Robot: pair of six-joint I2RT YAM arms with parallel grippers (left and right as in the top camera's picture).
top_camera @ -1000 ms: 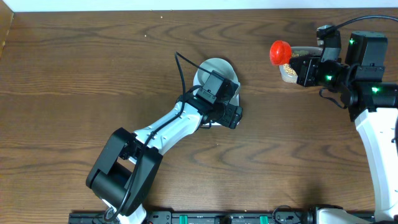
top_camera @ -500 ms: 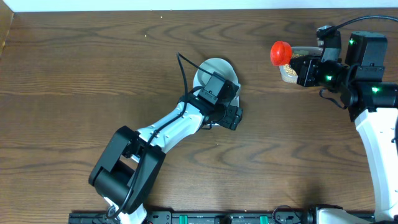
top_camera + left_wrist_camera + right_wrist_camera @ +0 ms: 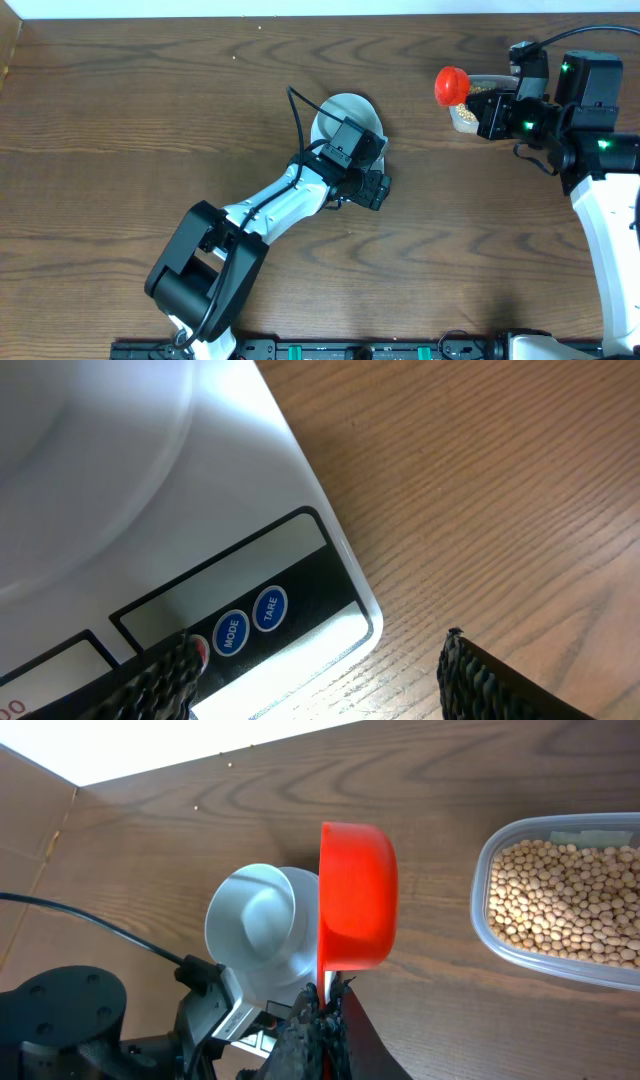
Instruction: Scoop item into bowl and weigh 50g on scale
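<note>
The white scale fills the left part of the left wrist view, with its grey display and the MODE and TARE buttons. My left gripper is open, its left fingertip over the dark panel near a red button. The pale bowl stands on the scale and looks empty in the right wrist view. My right gripper is shut on the handle of the red scoop, held in the air right of the bowl. Tan beans fill the clear tub.
The left arm stretches diagonally from the front edge to the scale. The right arm stands at the right edge. Bare brown wood lies to the left and front right. A wall edge runs along the back.
The left arm has shifted very slightly; its gripper stays over the scale's panel. The right arm and the scoop have not moved.
</note>
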